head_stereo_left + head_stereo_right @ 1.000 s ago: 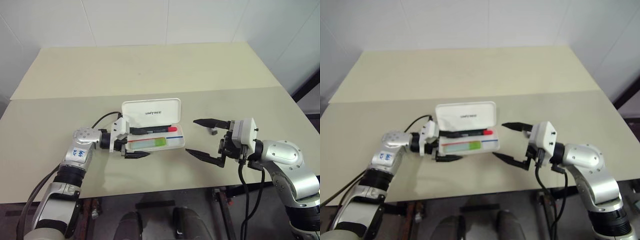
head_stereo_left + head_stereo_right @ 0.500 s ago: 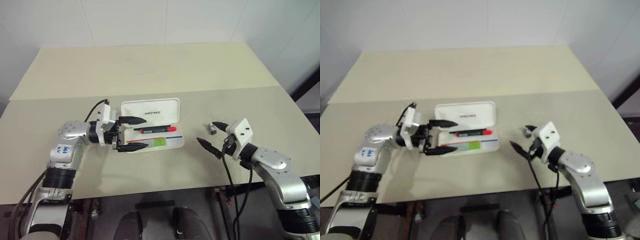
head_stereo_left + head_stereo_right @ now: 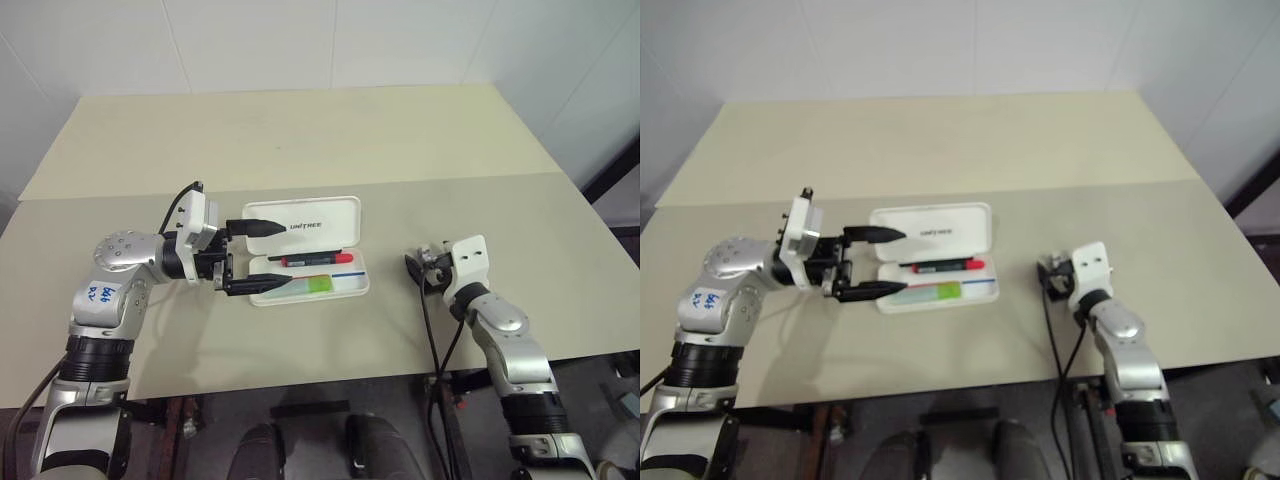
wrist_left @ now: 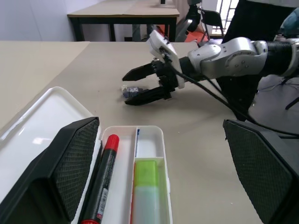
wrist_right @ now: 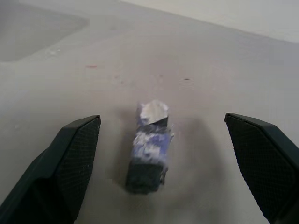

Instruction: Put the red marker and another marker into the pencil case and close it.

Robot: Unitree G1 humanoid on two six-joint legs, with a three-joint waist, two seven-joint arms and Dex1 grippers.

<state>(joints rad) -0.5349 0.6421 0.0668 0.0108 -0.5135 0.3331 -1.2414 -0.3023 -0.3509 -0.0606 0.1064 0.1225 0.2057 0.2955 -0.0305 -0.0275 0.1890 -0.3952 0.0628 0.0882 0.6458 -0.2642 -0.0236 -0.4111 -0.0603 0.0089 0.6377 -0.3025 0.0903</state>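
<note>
On the beige table [image 3: 300,140], left of centre, pencil case [image 3: 306,250] lies open, lid flat behind the tray. Red marker [image 3: 315,260] already in the back compartment, green highlighter [image 3: 300,287] in the front one, both lying lengthwise. Loading isn't done yet: the small scrap by the right gripper still has to go in before closing.

Left gripper [image 3: 250,257] hovers at the case's left end, pointing right along it, jaws spread wide, holding nothing. One finger sits over the lid's left edge, the other over the tray's front-left corner; contact can't be told. Left wrist view looks down the tray, marker and highlighter between its fingers.

Right gripper [image 4: 140,86] is well apart, out to the right of the case, low over the table, jaws spread, empty. A small crumpled dark-blue scrap [image 5: 148,147] lies between its fingers on the table, not gripped; it's the next thing to pick up.

Next, as a judgement: right gripper needs to grip the scrap and carry it to the tray; then the lid can be swung forward and pressed down to latch. Risk: case slides since nothing braces it.
</note>
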